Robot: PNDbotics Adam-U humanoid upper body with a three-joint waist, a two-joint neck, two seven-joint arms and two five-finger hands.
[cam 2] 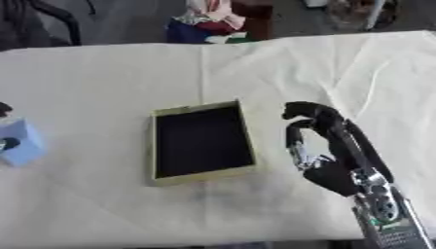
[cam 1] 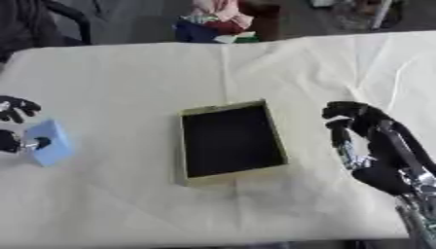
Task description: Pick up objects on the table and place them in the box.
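In the left eye view, a shallow box (cam 1: 230, 141) with pale yellow walls is sitting mid-table on the cream cloth (cam 1: 128, 78), its dark inside showing nothing. A light blue block (cam 1: 49, 142) is lying well to its left, near the table edge. The left hand (cam 1: 17, 124) is hovering by that block, wide open.

In the right eye view, the right hand (cam 2: 319, 146) is hanging just beside the box's right wall, fingers curled, holding nothing.
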